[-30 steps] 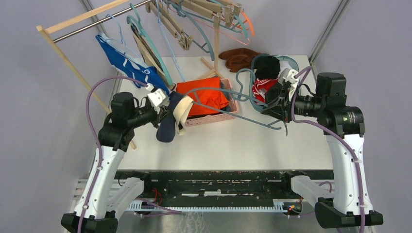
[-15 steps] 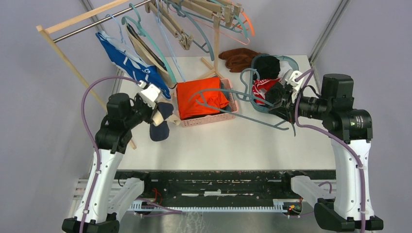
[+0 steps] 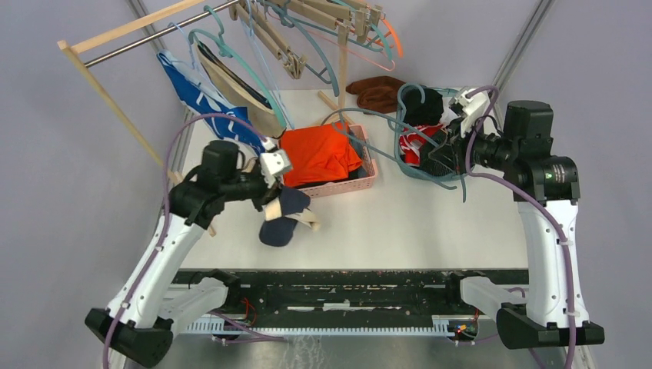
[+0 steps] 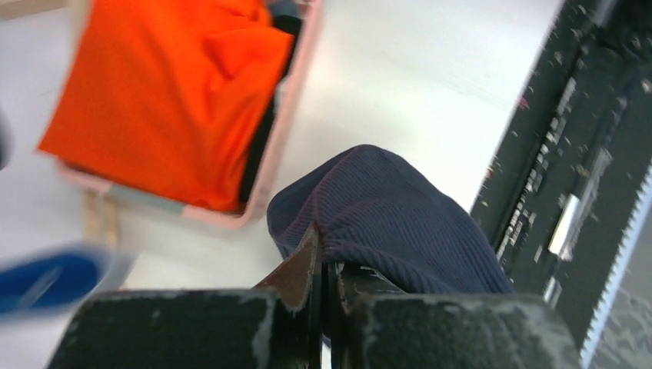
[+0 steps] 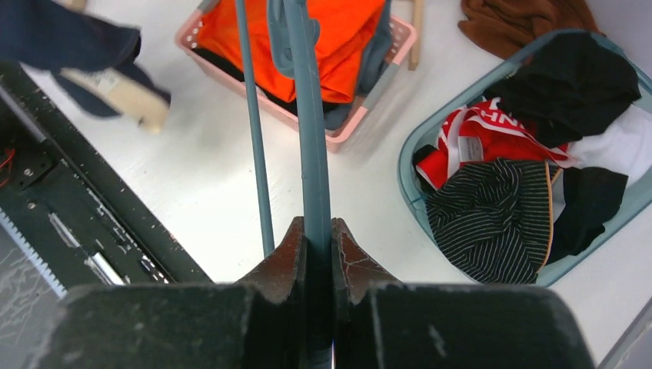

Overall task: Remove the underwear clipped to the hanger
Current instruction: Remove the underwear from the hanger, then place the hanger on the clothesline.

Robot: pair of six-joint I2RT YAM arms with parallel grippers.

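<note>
My left gripper [image 3: 271, 184] is shut on dark navy underwear [image 3: 284, 217] with a beige band, held above the table in front of the pink basket. The navy fabric drapes over the jaws in the left wrist view [image 4: 392, 215]. My right gripper [image 3: 446, 154] is shut on a teal hanger [image 3: 384, 142], held over the table between the two baskets. The hanger's bar runs up from the jaws in the right wrist view [image 5: 311, 138]. Royal blue underwear with white marks [image 3: 201, 104] hangs on the rack at the left.
A pink basket [image 3: 361, 181] holds an orange garment [image 3: 315, 154]. A teal basket [image 5: 419, 138] holds mixed clothes. A brown cloth [image 3: 377, 92] lies at the back. A wooden rack [image 3: 115, 34] with several hangers stands at the back left.
My left gripper has swung right and toward the front with the navy underwear, away from the rack. My right gripper has moved the hanger back and to the right, over the teal basket.
</note>
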